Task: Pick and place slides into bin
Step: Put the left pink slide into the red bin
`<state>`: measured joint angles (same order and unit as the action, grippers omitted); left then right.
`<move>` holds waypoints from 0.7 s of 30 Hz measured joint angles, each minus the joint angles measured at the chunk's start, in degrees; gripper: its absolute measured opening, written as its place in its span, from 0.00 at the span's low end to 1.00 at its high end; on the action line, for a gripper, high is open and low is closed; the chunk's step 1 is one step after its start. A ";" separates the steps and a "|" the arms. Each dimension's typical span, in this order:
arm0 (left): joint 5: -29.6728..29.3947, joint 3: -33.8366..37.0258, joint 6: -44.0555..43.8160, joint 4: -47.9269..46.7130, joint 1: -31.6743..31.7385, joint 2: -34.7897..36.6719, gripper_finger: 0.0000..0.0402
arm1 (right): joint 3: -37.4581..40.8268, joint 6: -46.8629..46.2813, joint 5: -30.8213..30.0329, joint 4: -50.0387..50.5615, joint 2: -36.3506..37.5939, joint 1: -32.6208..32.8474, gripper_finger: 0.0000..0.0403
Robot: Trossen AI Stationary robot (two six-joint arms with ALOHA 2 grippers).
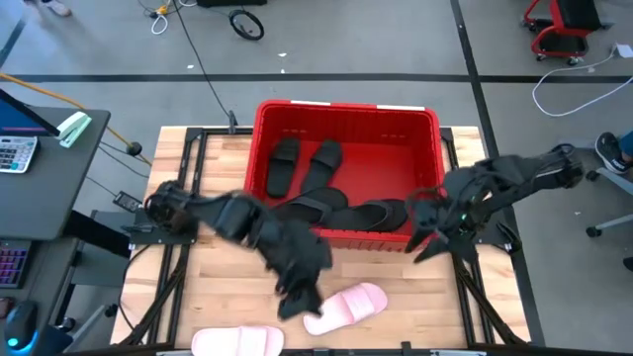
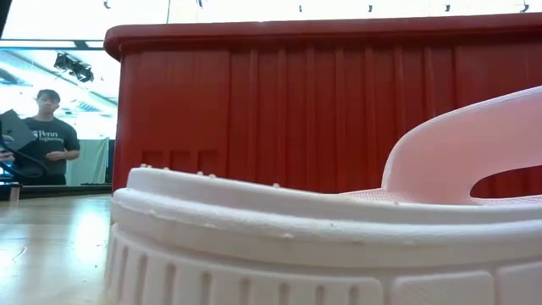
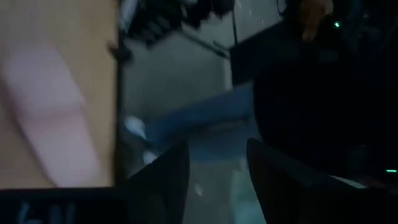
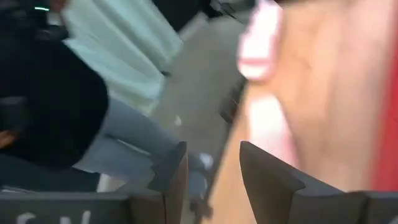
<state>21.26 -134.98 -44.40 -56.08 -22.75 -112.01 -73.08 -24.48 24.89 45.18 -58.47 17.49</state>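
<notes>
Left pincer is seen apart, empty, just beside a pink slide on the tabletop. Right pincer, also apart, is held beside the red bin, where four black slides are seen.

Looks like a robotics lab: wooden table on a dark metal frame, grey concrete floor strewn with cables, red rolling stool, side desk with calculator, person standing behind.
</notes>
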 joint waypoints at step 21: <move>-29.14 6.69 -52.36 -16.63 -28.93 -0.04 0.48 | 6.77 -28.02 -21.79 -24.67 -12.42 22.36 0.38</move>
<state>-7.88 -128.28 -96.77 -72.72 -51.67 -112.05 -66.30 -52.50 3.10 20.52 -70.89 39.85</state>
